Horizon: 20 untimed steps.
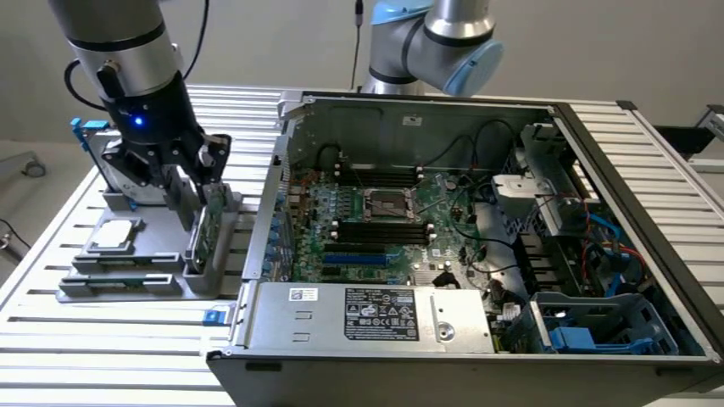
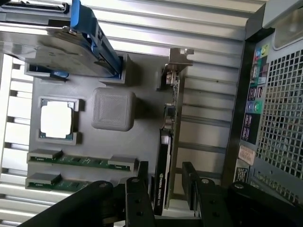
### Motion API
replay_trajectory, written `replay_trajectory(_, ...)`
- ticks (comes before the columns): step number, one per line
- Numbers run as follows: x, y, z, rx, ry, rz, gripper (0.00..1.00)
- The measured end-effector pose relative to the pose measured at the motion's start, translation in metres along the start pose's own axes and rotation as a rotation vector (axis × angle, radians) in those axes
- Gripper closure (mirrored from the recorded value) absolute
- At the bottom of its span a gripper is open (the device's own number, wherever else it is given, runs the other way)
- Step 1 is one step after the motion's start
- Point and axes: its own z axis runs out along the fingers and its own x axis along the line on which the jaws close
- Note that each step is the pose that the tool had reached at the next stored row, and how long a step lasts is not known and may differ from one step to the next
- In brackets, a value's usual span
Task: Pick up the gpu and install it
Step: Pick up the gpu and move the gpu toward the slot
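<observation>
In the exterior view the pincer (image 1: 198, 202) hangs over the grey holder tray (image 1: 125, 292) at the exterior view's left of the slatted desk (image 1: 102, 348). The gpu (image 1: 206, 231) stands on edge in the tray's slot nearest the open computer case (image 1: 633, 212). That view also looks inside the case, at the motherboard (image 1: 379, 216) and, on the near side, the power supply (image 1: 374, 315), whose dark label is printed too small to read. A second arm (image 1: 442, 38) rises beyond the far wall. The wrist view shows the grip itself: the pincer (image 2: 163, 187) is partly open, one black finger on each side of the gpu (image 2: 163, 161), with a gap on both sides, so the card is straddled and not clamped. The card's silver bracket (image 2: 177, 59) sits at the end away from the fingers. The black cooler's edge bears a green mark and pale lettering that I cannot make out. Also on the tray (image 2: 147, 109) are a processor chip (image 2: 57, 118), a hard drive (image 2: 54, 52) in a blue frame, and two memory sticks (image 2: 71, 159). Beside the tray, the stickers on the case's rear panel (image 2: 253, 99) are unreadable.
</observation>
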Motion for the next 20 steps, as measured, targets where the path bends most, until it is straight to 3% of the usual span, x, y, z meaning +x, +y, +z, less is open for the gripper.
replay_trajectory(14,-0.001,-0.0013,0.0254,-0.0001,0.0000,0.000,0.58)
replay_trajectory(20,-0.001,0.0019,0.0365,-0.0003,-0.0001,0.002,0.58)
